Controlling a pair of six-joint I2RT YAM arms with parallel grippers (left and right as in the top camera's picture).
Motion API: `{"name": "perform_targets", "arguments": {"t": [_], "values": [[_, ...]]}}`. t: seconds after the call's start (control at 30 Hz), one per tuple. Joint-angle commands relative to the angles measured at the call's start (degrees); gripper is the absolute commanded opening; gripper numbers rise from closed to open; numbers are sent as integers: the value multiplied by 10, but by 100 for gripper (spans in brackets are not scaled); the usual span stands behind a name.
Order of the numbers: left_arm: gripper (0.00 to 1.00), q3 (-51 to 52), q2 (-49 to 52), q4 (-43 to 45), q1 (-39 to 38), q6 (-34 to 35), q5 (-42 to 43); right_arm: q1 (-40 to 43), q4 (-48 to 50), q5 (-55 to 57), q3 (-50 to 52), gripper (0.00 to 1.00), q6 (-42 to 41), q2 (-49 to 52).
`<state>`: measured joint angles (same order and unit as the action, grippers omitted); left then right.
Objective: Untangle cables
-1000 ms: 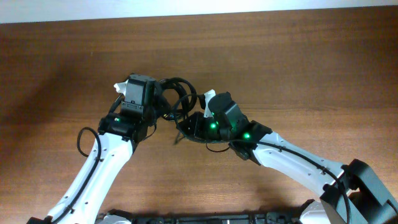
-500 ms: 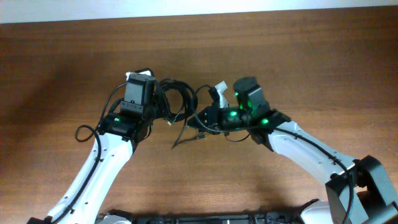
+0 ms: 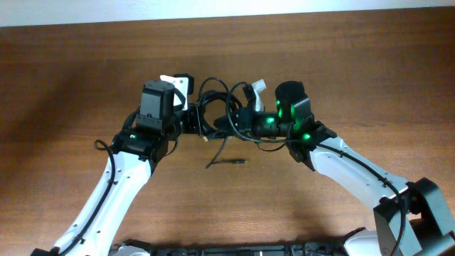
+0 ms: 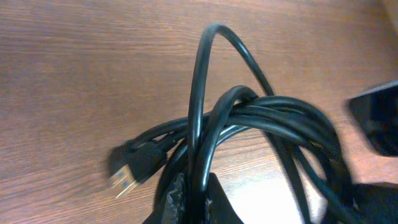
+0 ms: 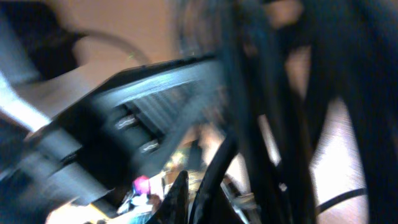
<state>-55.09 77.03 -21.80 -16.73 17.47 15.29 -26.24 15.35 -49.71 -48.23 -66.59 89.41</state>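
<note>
Fingers (image 4: 175, 202) on left gripper (image 4: 196, 206) first: seeing them pinched together on the cables (image 4: 261, 115), with several black strands squeezed between the tips at the bottom of the left wrist view. Reading right gripper (image 3: 240, 116) as closed too, gripping the opposite side of the same bundle. Can't make out the pinch itself in the blurred right wrist view, only one dark finger tip (image 5: 178, 194) with cords running up past it.

Placing the bundle mid-table from overhead, strung between the two grippers, which face each other and sit near together over the brown wood of the table (image 3: 71, 85).

Up close from the left wrist:
- seeing one tall loop (image 4: 211, 62) standing up out of the knot and crossing over a thick run of strands heading right
- spotting a USB plug (image 4: 124, 177) with a metal tip low left of the knot, just beside the left fingers, wood behind it

From overhead, also seeing a loose end (image 3: 224, 153) trailing out of the bundle down toward the near edge, with a small plug (image 3: 242, 162) lying on the wood beside it.

Can't get a cord count out of the knot — too overlapped. Noting green lights (image 3: 274, 122) lit on the right wrist.
</note>
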Motion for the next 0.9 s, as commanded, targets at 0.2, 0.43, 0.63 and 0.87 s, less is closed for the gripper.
{"name": "perform_targets", "arguments": {"t": [0.2, 0.43, 0.63, 0.87], "values": [[0, -15, -13, 38, -2, -82, 264, 3, -70, 212, -6, 6, 3, -2], [0, -15, -13, 45, -2, -110, 358, 3, -77, 244, -6, 43, 21, -2], [0, -15, -13, 46, 0, -70, 240, 5, -77, 175, -6, 74, 94, -3], [0, -15, -13, 46, 0, 89, 12, 53, -137, 87, -6, 82, 120, -35]]}}
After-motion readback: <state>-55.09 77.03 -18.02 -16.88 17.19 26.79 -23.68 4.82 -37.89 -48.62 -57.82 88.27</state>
